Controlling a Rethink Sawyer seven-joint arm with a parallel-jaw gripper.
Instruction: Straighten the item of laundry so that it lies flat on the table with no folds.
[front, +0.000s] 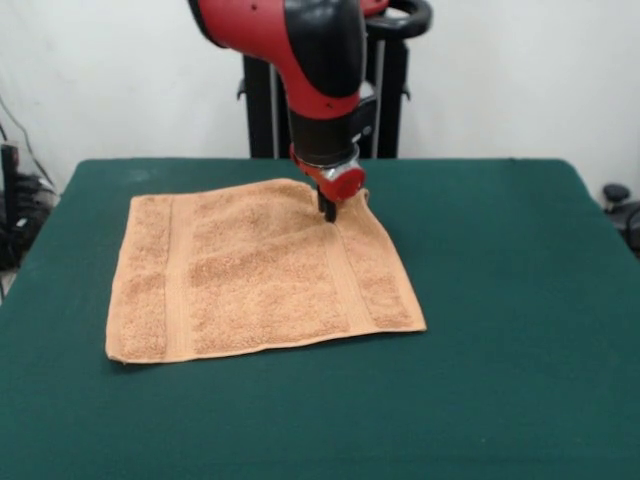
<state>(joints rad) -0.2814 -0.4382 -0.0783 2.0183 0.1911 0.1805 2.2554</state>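
Note:
The orange-tan towel (260, 270) lies spread out on the green table (500, 330), left of the middle. It looks nearly flat, with woven bands near its left and right edges. Its far right corner is slightly raised and bunched. My gripper (327, 209) comes straight down from the red and black arm onto that far right corner. Its dark fingers stand close together, pinched on the towel's cloth at table height. The white care label does not show.
The robot's black pedestal (262, 110) stands behind the table's far edge. Dark equipment (622, 205) sits beyond the table's right side and cables (15, 200) beyond its left side. A white wall is behind.

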